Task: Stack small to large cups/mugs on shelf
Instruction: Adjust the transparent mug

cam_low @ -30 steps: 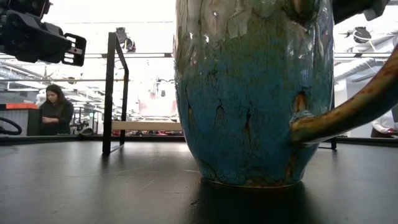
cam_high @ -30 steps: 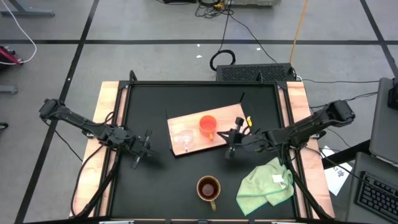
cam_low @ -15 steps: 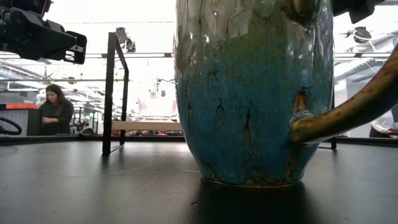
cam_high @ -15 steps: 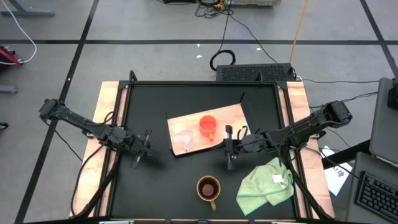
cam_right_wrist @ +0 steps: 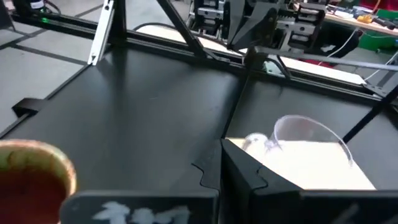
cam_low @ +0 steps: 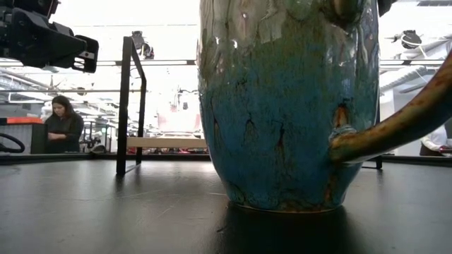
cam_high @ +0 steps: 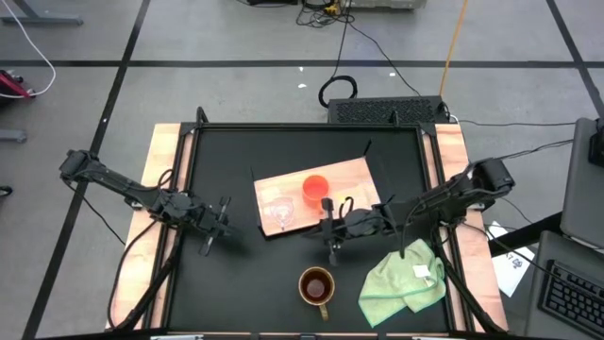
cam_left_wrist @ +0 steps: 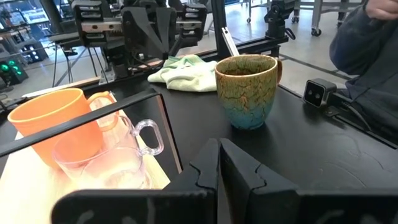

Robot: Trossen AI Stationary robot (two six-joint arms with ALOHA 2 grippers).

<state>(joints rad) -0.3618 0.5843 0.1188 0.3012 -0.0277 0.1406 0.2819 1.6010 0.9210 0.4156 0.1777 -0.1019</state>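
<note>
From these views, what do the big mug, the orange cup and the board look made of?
Big mug: probably glazed ceramic; glossy crackled blue-green and brown surface. Orange cup: likely plastic; uniform matte orange, thin wall. Board: looks like light unfinished wood, though the grain is hard to make out from above.

Light wooden board (cam_high: 354, 177) lying at an angle on black tabletop (cam_high: 236, 283). Orange cup (cam_high: 315, 188) and clear glass cup (cam_high: 278, 212) standing on it, apart. Brown mug (cam_high: 316, 285) off the board, near front edge. Green cloth (cam_high: 401, 280) beside mug. Right gripper (cam_high: 329, 236) shut, just off board's front edge. Left gripper (cam_high: 214, 229) shut, well left of board.
</note>
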